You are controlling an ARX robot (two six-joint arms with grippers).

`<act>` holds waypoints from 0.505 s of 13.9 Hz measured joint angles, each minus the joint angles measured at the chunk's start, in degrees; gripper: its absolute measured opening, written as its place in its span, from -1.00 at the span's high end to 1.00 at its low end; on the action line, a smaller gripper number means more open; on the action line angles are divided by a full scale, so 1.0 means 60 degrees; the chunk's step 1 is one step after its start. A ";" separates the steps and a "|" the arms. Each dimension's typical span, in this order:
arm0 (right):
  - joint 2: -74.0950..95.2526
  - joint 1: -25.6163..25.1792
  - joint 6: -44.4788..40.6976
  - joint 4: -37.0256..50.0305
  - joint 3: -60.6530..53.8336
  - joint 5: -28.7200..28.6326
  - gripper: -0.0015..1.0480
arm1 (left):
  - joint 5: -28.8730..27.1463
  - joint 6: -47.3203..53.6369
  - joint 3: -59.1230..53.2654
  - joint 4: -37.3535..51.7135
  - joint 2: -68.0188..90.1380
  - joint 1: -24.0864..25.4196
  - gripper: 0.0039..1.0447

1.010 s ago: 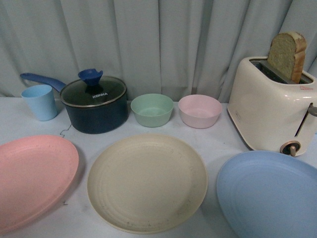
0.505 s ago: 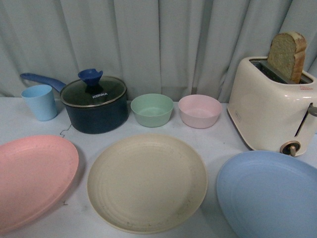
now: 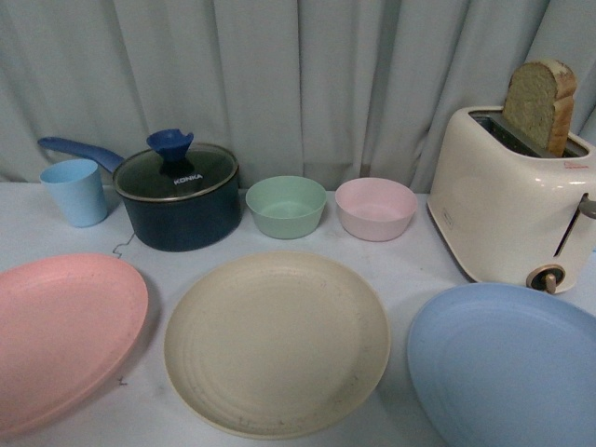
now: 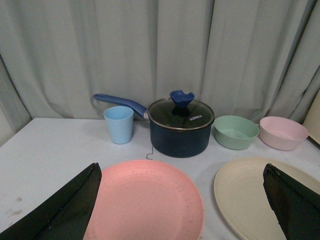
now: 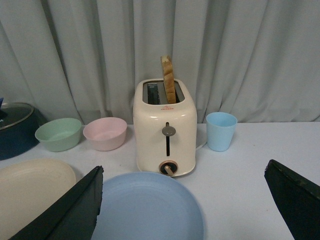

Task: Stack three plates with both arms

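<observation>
Though untouched, pink plate [image 4: 145, 200] beyond left jaws.

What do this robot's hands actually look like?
The left gripper and right gripper each show only two plain matte black, wedge-shaped fingers tapering to a point. No cables or markings are visible, and the arms themselves are out of view.

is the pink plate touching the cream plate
Apart. The front view shows a strip of bare table between the pink plate and the cream plate; the left wrist view shows the same gap.
</observation>
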 joint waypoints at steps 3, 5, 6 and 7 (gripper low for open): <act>0.0000 0.0000 0.0000 0.0000 0.0000 0.0000 -0.87 | 0.0000 0.0000 0.0000 0.0000 0.0000 0.0000 -0.88; 0.0000 0.0000 0.0000 0.0000 0.0000 0.0000 -0.87 | 0.0000 0.0000 0.0000 0.0004 0.0000 0.0000 -0.88; 0.0000 0.0000 0.0000 0.0000 0.0000 0.0000 -0.87 | 0.0000 0.0000 0.0000 0.0000 0.0000 0.0000 -0.88; 0.0000 0.0000 0.0000 0.0000 0.0000 0.0000 -0.87 | 0.0000 0.0000 0.0000 0.0000 0.0000 0.0000 -0.88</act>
